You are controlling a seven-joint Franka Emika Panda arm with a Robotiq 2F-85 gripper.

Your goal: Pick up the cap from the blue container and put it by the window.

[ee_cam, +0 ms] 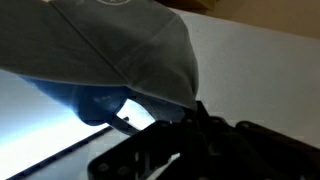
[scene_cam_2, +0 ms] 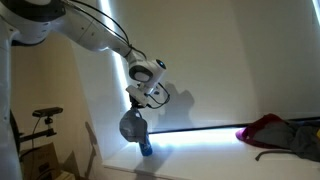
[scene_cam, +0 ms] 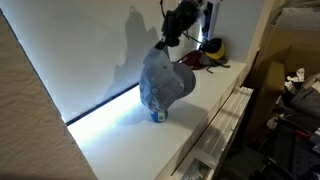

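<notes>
The grey-blue cap [scene_cam: 166, 84] hangs over the top of the blue container [scene_cam: 157, 116], which stands on the white ledge close to the window [scene_cam: 80, 50]. Only the can's lower end shows below the cap. My gripper [scene_cam: 166, 45] is at the cap's top and looks shut on its fabric. In an exterior view the cap [scene_cam_2: 132, 127] hangs under the gripper [scene_cam_2: 139, 106], with the can [scene_cam_2: 146, 149] beneath and the window [scene_cam_2: 230, 70] behind. In the wrist view the cap [ee_cam: 120, 50] fills the top, right at my dark fingers [ee_cam: 188, 118].
A purple cap [scene_cam: 203, 58] and a yellow-and-black one [scene_cam: 213, 45] lie farther along the ledge; the purple one also shows in an exterior view [scene_cam_2: 270, 130]. The ledge's front edge [scene_cam: 225, 115] drops off to a white radiator.
</notes>
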